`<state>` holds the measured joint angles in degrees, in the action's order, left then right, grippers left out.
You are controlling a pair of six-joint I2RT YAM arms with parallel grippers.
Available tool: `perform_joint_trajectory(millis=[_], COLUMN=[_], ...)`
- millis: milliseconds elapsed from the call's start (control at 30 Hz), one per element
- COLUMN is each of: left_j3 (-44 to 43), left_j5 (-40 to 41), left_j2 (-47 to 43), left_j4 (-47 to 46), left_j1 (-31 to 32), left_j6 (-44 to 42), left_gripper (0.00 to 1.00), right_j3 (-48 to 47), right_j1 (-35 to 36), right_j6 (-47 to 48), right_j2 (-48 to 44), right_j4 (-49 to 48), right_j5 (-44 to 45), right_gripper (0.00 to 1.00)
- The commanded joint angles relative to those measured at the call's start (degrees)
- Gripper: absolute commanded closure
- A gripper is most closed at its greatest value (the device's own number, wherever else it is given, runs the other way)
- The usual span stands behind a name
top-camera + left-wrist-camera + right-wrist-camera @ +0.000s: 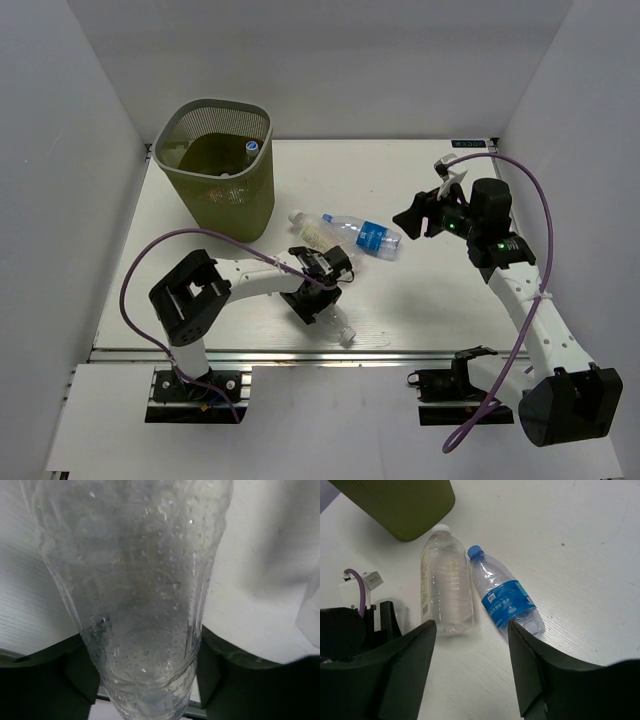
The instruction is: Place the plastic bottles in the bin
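Top view, room: a white table (430, 310) closed in by plain white walls (330, 60) on three sides.
Top view, bin: the bin (225, 195) stands upright at the table's far left. A blue-capped bottle (252, 147) shows inside it, by its right wall.
Top view, left arm: the elbow is folded and the forearm reaches right, nearer the arm bases than the bin. The left gripper (312, 300) points down at the plain bottle (335, 325).
Top view, plain bottle: it lies on its side, cap end pointing away from the bin.
Top view, right arm: it is raised well to the bin's right, with the right gripper (415, 218) turned toward the bin.
Top view, lying pair: the cream-labelled bottle (310, 232) and blue-labelled bottle (368, 236) lie side by side just right of the bin.
Left wrist, grip: the left gripper (145, 680) has its jaws on either side of the plain bottle (140, 580), close to its walls. Whether they press it cannot be told.
Left wrist, axis: the plain bottle runs straight up the view over white table.
Right wrist, grip: the right gripper (470, 630) has its jaws apart, with nothing between them.
Right wrist, axes: both the cream-labelled bottle (445, 590) and blue-labelled bottle (507, 600) point their caps toward the bin (400, 505), bases away from it.
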<state>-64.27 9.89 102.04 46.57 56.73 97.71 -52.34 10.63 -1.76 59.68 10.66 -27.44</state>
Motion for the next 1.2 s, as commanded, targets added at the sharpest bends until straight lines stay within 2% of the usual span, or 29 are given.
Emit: perform_joint_trajectory(millis=[0, 33, 67, 100, 133, 167, 233, 267, 300, 333, 367, 400, 433, 500, 533, 567, 633, 700, 767, 800, 833, 900, 933, 1000, 1033, 1067, 1167], left_j3=[1.9, 1.9, 1.9, 1.9, 1.0, -1.7, -6.4, -12.6, -16.0, -22.7, -25.6, -28.2, -32.7, -36.4, -39.8, -41.4, -47.0, -53.0, -55.9, -56.7, -56.7, -56.7, -55.4, -53.4, -51.4, -50.8, -50.3], left_j5=[1.4, 1.4, 1.4, 1.4, 2.9, 3.6, 6.5, 7.5, 8.5, 10.7, 11.5, 12.3, 13.2, 14.2, 17.1, 17.1, 25.7, 33.4, 38.5, 43.3, 45.8, 53.0, 55.0, 60.1, 61.7, 63.9, 65.5], left_j2=[-0.8, -1.5, -2.0, -2.6, -3.3, -4.7, -5.9, -6.6, -6.6, -7.2, -7.2, -8.6, -9.1, -10.3, -11.3, -11.3, -12.0, -10.6, -9.9, -9.9, -9.9, -10.6, -11.5, -12.2, -12.2, -12.2, -12.2], left_j4=[-0.2, -0.2, -0.2, -0.2, -0.2, 0.7, 2.9, 5.5, 6.2, 7.5, 8.6, 8.6, 8.6, 7.5, 7.5, 7.5, 8.0, 8.0, 6.4, 2.4, 0.0, -5.1, -11.7, -19.6, -27.0, -29.8, -32.9], left_j1=[0.2, 0.2, 0.2, 0.7, 0.8, 1.3, 2.5, 3.0, 4.1, 4.7, 5.2, 5.2, 5.8, 5.8, 5.0, 4.1, 3.4, 2.1, 0.3, -0.2, -0.7, -2.9, -3.8, -7.0, -8.2, -10.7, -15.2], left_j6=[-0.1, -0.8, -0.9, -3.0, -4.5, -6.4, -14.6, -18.0, -25.7, -28.7, -31.9, -39.3, -41.7, -47.7, -50.9, -53.0, -57.6, -60.4, -64.9, -67.0, -69.3, -75.6, -78.3, -89.2, -92.8, -98.1, -100.1], left_gripper=[0.30, 0.34, 0.43, 0.48, 0.53, 0.65, 0.75, 0.83, 0.87, 0.88, 0.88, 0.91, 0.91, 0.91, 0.91, 0.91, 0.90, 0.87, 0.87, 0.85, 0.84, 0.84, 0.83, 0.81, 0.81, 0.81, 0.77], right_j3=[0.0, 0.0, -0.3, -0.8, -2.0, -2.5, -6.0, -6.8, -9.4, -10.0, -10.6, -11.4, -11.6, -12.6, -13.3, -13.9, -17.7, -22.4, -26.6, -27.2, -28.1, -29.5, -29.8, -29.8, -29.8, -29.3, -28.5], right_j1=[-0.4, -0.6, -0.5, -0.6, -0.5, -0.5, -0.5, -0.5, -0.5, -0.5, -0.5, -0.4, -0.5, -0.4, -0.3, -0.2, 0.1, 0.2, 0.4, 0.9, 1.0, 1.4, 1.8, 2.0, 2.3, 2.4, 2.6], right_j6=[-0.6, -0.2, 1.5, 1.4, 5.1, 7.2, 10.2, 11.7, 13.3, 13.8, 14.6, 14.9, 15.3, 17.1, 17.7, 19.2, 23.1, 25.6, 27.9, 28.3, 29.3, 29.4, 29.4, 29.4, 29.4, 29.3, 28.7], right_j2=[-0.2, 0.0, 0.9, 1.3, 2.8, 4.8, 8.2, 10.7, 12.6, 13.7, 15.6, 16.2, 16.3, 18.2, 19.0, 20.5, 25.2, 29.1, 32.8, 33.7, 35.7, 36.8, 37.8, 38.1, 38.2, 38.1, 38.0], right_j4=[-0.5, -0.1, 0.6, 2.2, 3.4, 6.0, 10.1, 13.8, 14.8, 15.8, 16.2, 16.1, 15.8, 14.6, 14.7, 15.0, 18.2, 22.7, 24.5, 25.4, 25.6, 25.9, 25.8, 25.8, 25.7, 25.4, 24.6], right_j5=[-3.1, -3.8, -3.9, -4.4, -6.0, -6.7, -7.8, -7.9, -8.0, -7.7, -7.5, -6.8, -6.6, -6.0, -6.1, -6.2, -6.9, -8.2, -8.4, -8.1, -7.8, -7.4, -7.5, -7.5, -7.5, -7.5, -7.5], right_gripper=[0.30, 0.26, 0.14, 0.10, 0.10, 0.10, 0.10, 0.10, 0.10, 0.10, 0.11, 0.17, 0.21, 0.30, 0.38, 0.40, 0.42, 0.42, 0.34, 0.32, 0.28, 0.28, 0.26, 0.26, 0.23, 0.23, 0.21])
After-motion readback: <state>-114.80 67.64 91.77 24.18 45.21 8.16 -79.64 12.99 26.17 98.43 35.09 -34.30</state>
